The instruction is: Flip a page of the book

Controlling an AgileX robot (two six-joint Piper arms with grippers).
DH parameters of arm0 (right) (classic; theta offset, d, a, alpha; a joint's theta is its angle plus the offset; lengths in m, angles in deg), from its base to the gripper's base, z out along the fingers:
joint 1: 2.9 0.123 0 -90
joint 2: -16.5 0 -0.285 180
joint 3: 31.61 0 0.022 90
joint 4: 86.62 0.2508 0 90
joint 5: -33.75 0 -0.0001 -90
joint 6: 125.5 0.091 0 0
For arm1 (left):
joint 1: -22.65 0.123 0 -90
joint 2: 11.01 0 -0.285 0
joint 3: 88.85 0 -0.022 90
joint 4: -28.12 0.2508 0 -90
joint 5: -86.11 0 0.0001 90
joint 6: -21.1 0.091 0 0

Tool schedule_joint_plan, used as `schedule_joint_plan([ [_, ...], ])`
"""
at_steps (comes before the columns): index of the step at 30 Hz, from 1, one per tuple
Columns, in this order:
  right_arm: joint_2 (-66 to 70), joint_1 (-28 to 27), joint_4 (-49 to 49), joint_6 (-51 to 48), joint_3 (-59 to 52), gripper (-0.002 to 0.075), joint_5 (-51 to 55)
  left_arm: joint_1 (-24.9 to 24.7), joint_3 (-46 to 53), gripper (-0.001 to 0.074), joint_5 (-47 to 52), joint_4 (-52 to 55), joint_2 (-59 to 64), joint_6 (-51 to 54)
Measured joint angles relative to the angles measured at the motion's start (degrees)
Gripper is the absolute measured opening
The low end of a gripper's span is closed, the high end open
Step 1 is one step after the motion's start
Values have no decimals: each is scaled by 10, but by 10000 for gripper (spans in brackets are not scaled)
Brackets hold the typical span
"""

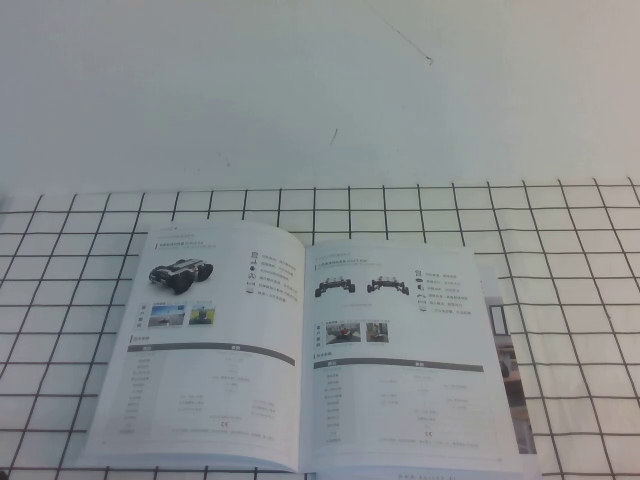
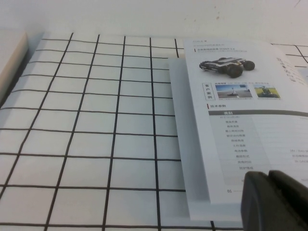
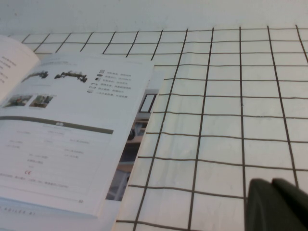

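The book [image 1: 215, 350] lies open on the black-and-white grid cloth [image 1: 570, 230], near the front edge. Its right-hand page [image 1: 400, 360] shows two small black vehicles, two photos, a grey bar and a table, and lies flat. It also shows in the right wrist view [image 3: 62, 134]. The left-hand page with one larger vehicle shows in the left wrist view [image 2: 240, 120]. My left gripper [image 2: 268, 179] is shut and empty, over that page's near corner. My right gripper [image 3: 272, 185] is shut and empty, over bare cloth to the right of the book. Neither gripper shows in the high view.
The grid cloth [image 2: 96, 125] extends to the left of the book and to its right [image 3: 226, 96]. A plain white tabletop [image 1: 320, 90] lies beyond the cloth. More printed pages [image 3: 134, 139] stick out under the right-hand page's outer edge.
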Motion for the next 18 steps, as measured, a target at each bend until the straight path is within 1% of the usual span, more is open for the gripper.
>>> schedule_joint_plan([
  [5,0,0,0,0,0,1,0,0,1,-3,-6,-1,0,0],
  [9,0,0,20,0,-1,1,-27,0,5,-3,-43,-6,0,0],
  [13,0,0,47,0,-1,1,-103,0,5,-3,-120,-53,0,0],
  [18,0,0,54,0,-1,1,-238,0,5,-3,-264,-129,0,0],
])
